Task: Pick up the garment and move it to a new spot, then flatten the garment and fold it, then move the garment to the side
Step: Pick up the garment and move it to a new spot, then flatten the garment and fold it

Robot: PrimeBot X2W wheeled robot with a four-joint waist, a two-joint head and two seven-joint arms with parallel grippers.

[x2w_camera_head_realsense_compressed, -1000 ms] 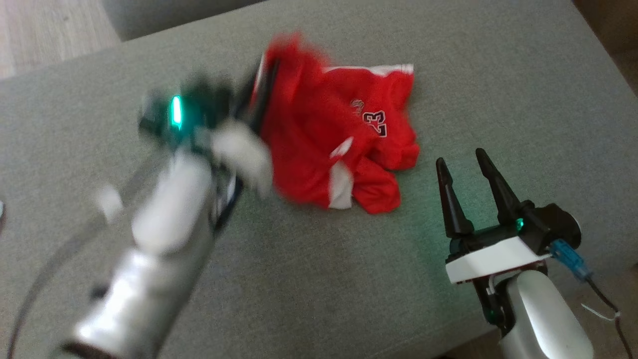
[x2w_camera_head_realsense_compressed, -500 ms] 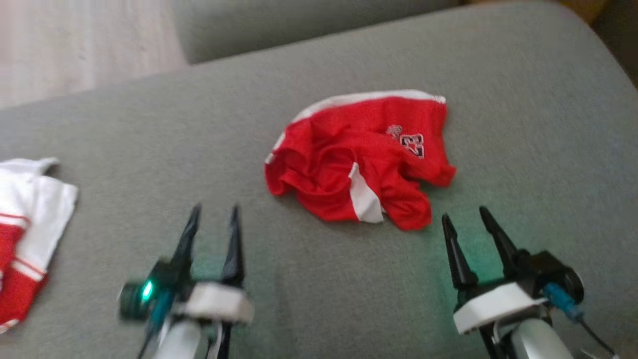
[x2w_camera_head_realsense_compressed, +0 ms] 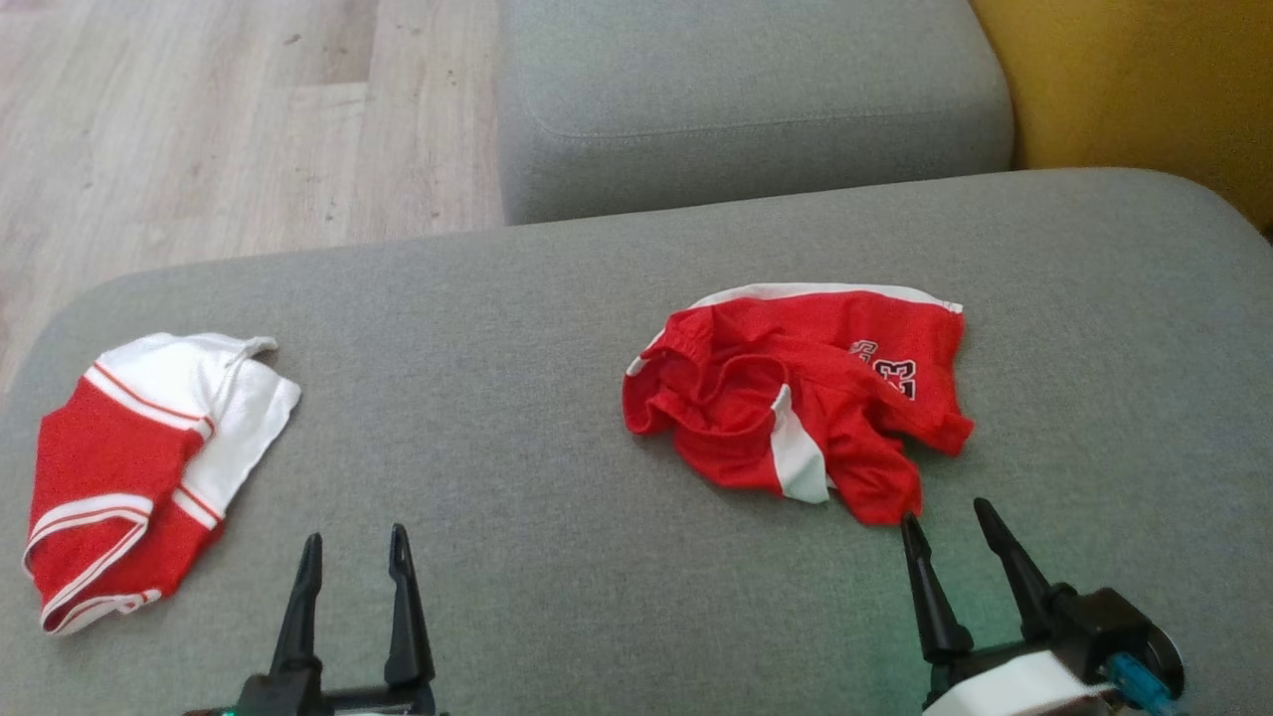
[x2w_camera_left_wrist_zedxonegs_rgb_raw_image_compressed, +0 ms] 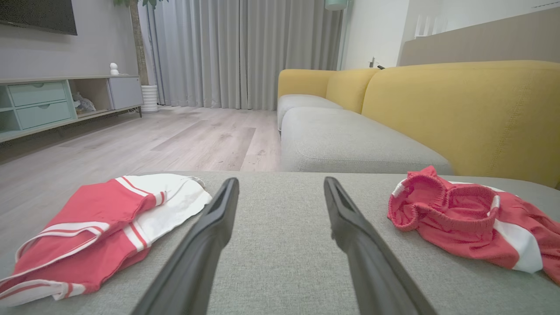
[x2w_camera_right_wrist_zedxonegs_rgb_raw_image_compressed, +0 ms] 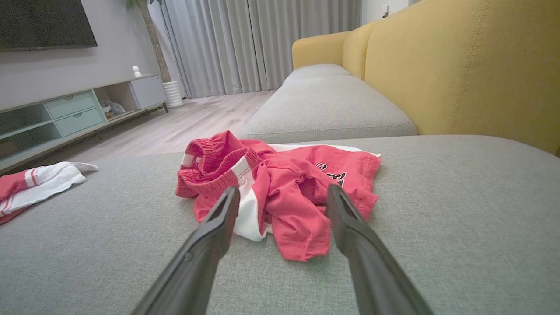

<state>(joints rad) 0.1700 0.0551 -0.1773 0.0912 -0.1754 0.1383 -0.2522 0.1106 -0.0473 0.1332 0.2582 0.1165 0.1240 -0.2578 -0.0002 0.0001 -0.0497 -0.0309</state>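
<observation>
**Operator:** Where is the garment?

**Spotter:** You'll find the red shorts [x2w_camera_head_realsense_compressed: 796,398] on the right half of the grey seat cushion [x2w_camera_head_realsense_compressed: 517,328], nearer its middle than its right edge. They lie crumpled. The elastic waistband is bunched up on the side toward the cushion's centre, and a white band runs along their far edge. A white stripe shows at the near side and a printed number toward the right.

**Operator:** And my grippers?

**Spotter:** Your right gripper [x2w_camera_head_realsense_compressed: 943,511] is at the cushion's near edge, directly in front of the shorts, with its fingers spread wide and nothing between them. From the head camera, its inner fingertip sits just beside the nearest fold of red cloth, and I cannot tell whether it touches. In your right wrist view the shorts [x2w_camera_right_wrist_zedxonegs_rgb_raw_image_compressed: 297,210] lie just past the fingertips.

**Operator:** Left side?

**Spotter:** Your left gripper [x2w_camera_head_realsense_compressed: 355,534] is also at the near edge, left of the middle, spread just as wide and holding nothing. Bare cushion lies ahead of it.

**Operator:** Anything else on the cushion?

**Spotter:** A red and white garment [x2w_camera_head_realsense_compressed: 139,467] lies flat against the left edge, well apart from the shorts. Beyond the far edge you can see a second grey cushion [x2w_camera_head_realsense_compressed: 746,99], a yellow sofa back [x2w_camera_head_realsense_compressed: 1124,89] and wooden floor [x2w_camera_head_realsense_compressed: 199,129].
</observation>
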